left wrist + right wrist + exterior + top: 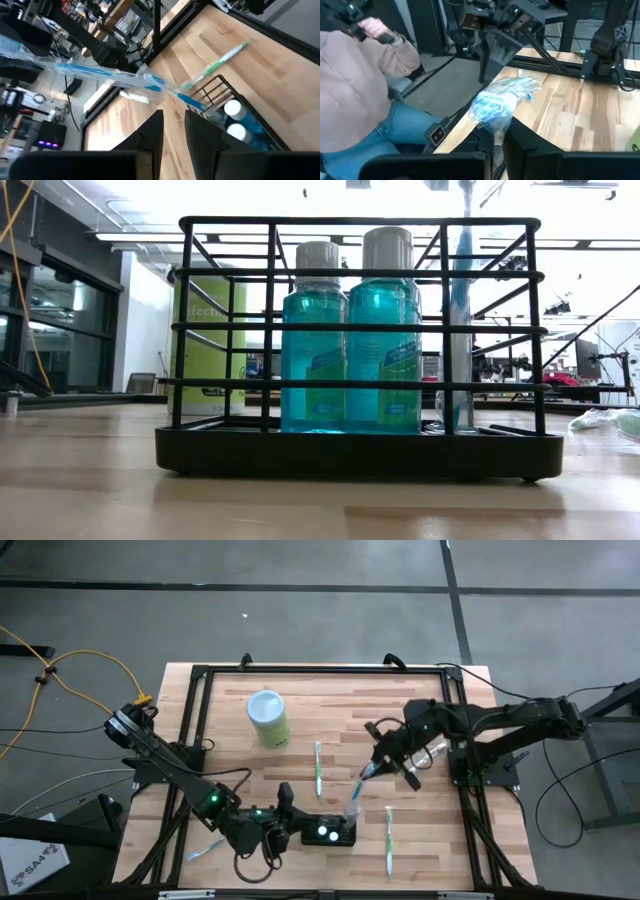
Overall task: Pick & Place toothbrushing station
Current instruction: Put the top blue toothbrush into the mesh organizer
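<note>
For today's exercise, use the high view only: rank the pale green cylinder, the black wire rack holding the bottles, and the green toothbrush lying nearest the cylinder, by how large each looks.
1. Black wire rack, partly hidden by the left gripper
2. Pale green cylinder, close to the rack in size, so that order is unsure
3. Green toothbrush, long but very thin

A pale green cylinder (268, 718) with a whitish top stands on the wooden table's (330, 700) far left; two green toothbrushes (318, 769) lie scattered nearer.

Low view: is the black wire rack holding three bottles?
No: the black wire rack holds two blue bottles with pale caps, side by side.
</note>
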You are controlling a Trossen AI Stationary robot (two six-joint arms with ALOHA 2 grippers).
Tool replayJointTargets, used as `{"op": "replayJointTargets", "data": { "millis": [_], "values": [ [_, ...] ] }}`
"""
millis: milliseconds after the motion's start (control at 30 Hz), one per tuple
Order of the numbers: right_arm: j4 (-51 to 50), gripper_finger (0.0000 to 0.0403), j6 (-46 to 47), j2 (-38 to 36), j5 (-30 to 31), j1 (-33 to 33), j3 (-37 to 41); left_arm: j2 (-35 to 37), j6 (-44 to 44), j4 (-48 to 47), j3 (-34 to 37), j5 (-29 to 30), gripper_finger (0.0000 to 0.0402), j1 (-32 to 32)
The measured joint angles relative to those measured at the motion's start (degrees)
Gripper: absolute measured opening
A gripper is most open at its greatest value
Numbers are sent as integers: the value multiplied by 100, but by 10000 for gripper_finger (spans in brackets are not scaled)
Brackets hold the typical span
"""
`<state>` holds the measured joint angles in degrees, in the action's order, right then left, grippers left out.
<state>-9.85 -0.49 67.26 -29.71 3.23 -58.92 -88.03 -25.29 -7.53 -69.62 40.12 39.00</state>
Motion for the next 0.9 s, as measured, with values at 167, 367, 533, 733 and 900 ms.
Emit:
{"op": "replayJointTargets", "data": {
  "millis": [167, 367, 533, 733, 900],
  "values": [
    [-78, 9, -22, -13, -543, -503, -2, 253, 196, 529, 624, -122, 72, 2],
    [-171, 9, -322, 179, -1184, -839, -5, 587, 166, 1408, 1363, -126, 72, -35],
    [-212, 9, -814, 538, -1573, -860, 2, 725, 177, 1779, 1791, -146, 72, -126],
    [-195, 9, -1326, 963, -1900, -851, 3, 722, 337, 1986, 2039, -162, 72, -151],
    [-25, 9, -1575, 1199, -2109, -848, 2, 720, 423, 2044, 2122, -160, 72, -151]
  ]
}}
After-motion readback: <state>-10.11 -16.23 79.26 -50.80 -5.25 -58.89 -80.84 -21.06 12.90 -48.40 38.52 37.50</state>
